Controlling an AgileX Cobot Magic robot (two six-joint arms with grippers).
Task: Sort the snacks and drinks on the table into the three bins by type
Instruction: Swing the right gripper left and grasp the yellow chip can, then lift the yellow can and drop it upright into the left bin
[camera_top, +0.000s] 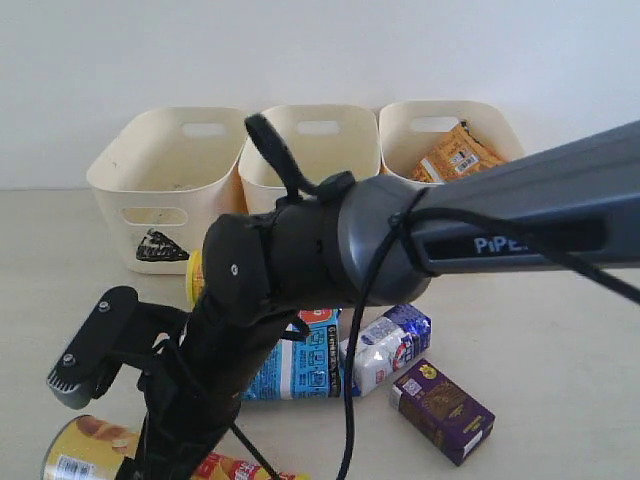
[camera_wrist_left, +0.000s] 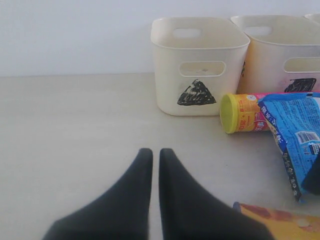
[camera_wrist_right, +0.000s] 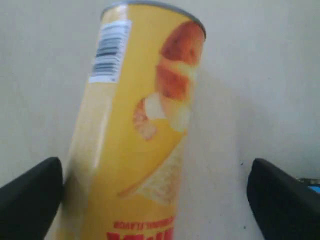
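A: Right jaws?
B: Spread wide. The yellow canister (camera_wrist_right: 135, 130) lies on the tabletop (camera_wrist_right: 260, 75) between them, not clamped.
A: Left jaws?
B: Pressed together, empty. The pink canister (camera_wrist_left: 245, 112) lies ahead of them.

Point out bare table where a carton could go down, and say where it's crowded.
Widest bare table: left of the triangle bin, ahead of the left gripper. Another patch: right of the purple carton, before the right-hand bin. Crowded: blue bag, white-and-blue carton, pink canister, yellow canister bunch mid-table.
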